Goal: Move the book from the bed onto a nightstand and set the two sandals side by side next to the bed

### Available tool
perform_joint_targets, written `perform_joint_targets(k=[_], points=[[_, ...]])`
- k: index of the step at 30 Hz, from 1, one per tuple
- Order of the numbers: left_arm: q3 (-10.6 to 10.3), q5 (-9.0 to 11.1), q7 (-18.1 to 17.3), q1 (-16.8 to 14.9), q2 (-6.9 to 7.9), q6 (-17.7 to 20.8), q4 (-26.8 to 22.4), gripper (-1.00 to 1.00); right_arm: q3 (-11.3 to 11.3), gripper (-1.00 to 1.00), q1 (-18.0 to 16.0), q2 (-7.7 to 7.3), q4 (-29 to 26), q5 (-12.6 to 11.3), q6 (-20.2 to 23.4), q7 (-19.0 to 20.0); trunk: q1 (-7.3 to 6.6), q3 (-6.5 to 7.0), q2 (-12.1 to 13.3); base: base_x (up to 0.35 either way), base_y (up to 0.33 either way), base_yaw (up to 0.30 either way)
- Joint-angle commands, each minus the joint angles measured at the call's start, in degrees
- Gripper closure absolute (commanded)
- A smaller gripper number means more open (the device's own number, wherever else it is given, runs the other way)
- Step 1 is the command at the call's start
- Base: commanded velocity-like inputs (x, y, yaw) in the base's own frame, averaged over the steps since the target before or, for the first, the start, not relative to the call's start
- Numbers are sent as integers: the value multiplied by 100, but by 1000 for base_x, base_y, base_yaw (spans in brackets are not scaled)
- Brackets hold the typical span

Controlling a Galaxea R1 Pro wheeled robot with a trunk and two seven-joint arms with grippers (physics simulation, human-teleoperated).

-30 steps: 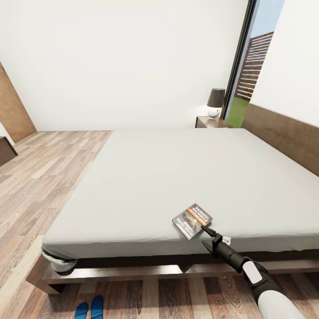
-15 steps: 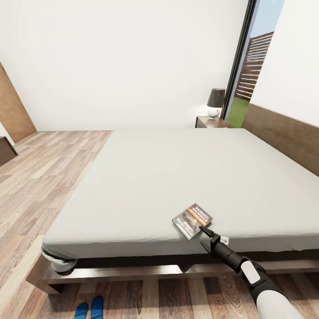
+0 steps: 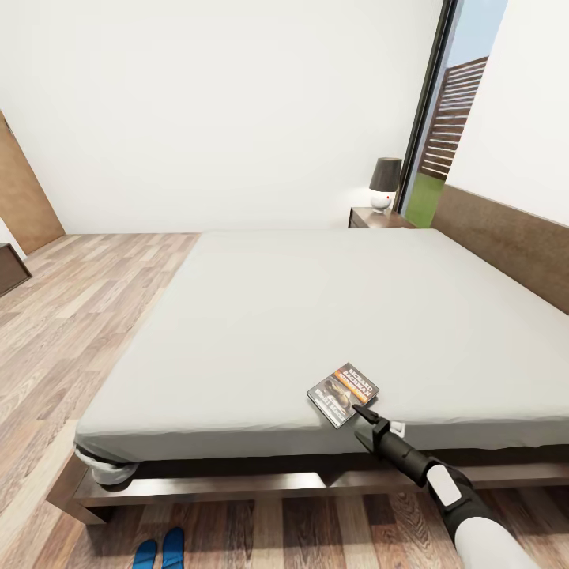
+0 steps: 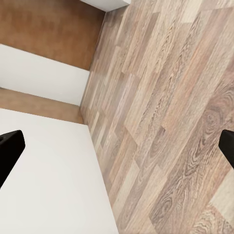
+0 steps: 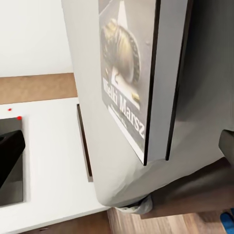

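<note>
The book (image 3: 343, 393) lies flat on the grey mattress of the bed (image 3: 316, 316), near its front edge. Its dark cover with an orange band faces up. My right gripper (image 3: 360, 423) is open, just at the book's near corner by the mattress edge. In the right wrist view the book (image 5: 129, 73) lies ahead between the spread fingers (image 5: 9, 151). Two blue sandals (image 3: 160, 550) lie side by side on the floor in front of the bed. A nightstand (image 3: 378, 217) stands beyond the bed's far side. My left gripper (image 4: 117, 146) is open over bare wood floor.
A lamp (image 3: 385, 183) with a dark shade sits on the nightstand. The headboard (image 3: 506, 237) runs along the right wall, beside a tall window (image 3: 454, 118). A wooden door (image 3: 24, 197) and a dark cabinet (image 3: 9, 269) are at the far left.
My right gripper has crept a little left and forward, closer to the book's near corner. The book and sandals have not moved.
</note>
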Motion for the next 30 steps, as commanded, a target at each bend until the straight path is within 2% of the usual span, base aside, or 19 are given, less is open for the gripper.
perform_joint_targets(k=[1,30], points=[[-2,50,5,-1,0,-18,-7,-100,-22,-100,-5,6,1,-7,34,-18,-1,-5,-2,0,0,0],[-2,50,4,-1,0,-18,-7,-100,28,-100,-33,120,-3,-7,36,-135,-1,-5,-2,0,0,0]])
